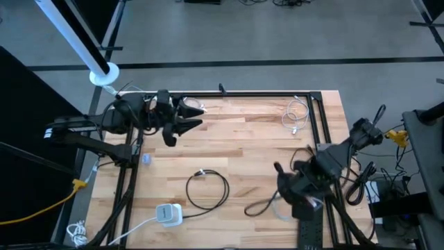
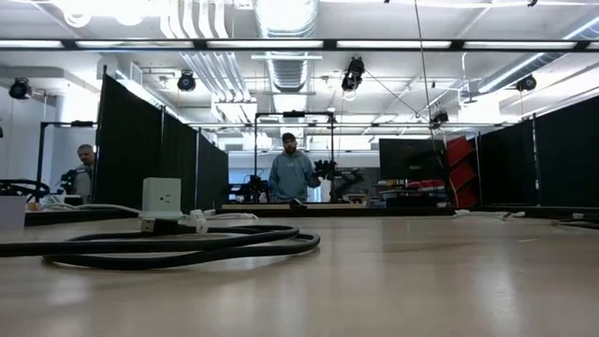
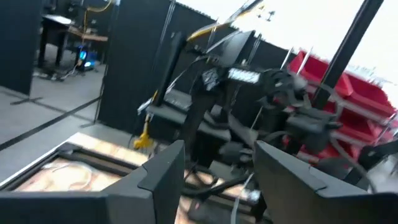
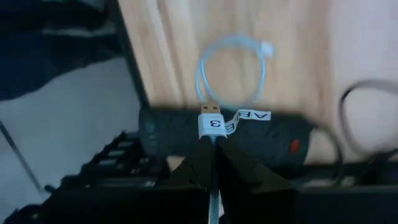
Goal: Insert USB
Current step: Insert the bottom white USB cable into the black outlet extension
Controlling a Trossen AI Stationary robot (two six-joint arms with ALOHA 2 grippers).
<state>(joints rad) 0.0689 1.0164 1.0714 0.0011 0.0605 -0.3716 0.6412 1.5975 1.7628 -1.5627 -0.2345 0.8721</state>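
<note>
Wooden desk (image 1: 236, 139) under me, dark rails along its edges. My right gripper (image 4: 213, 163) hangs near the right edge, fingers clenched on the USB plug (image 4: 211, 122), tagged 3, above a black power strip (image 4: 261, 137). My left gripper (image 3: 214, 171) waits at the far-left corner, fingers released. 1 black cable loop (image 1: 208, 189) lies mid-desk; 2 people stand in the room beyond.

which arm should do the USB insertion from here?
Right. Its claw is shut on the USB plug, above the black power strip. The left claw is open and empty at the table's far edge.
</note>
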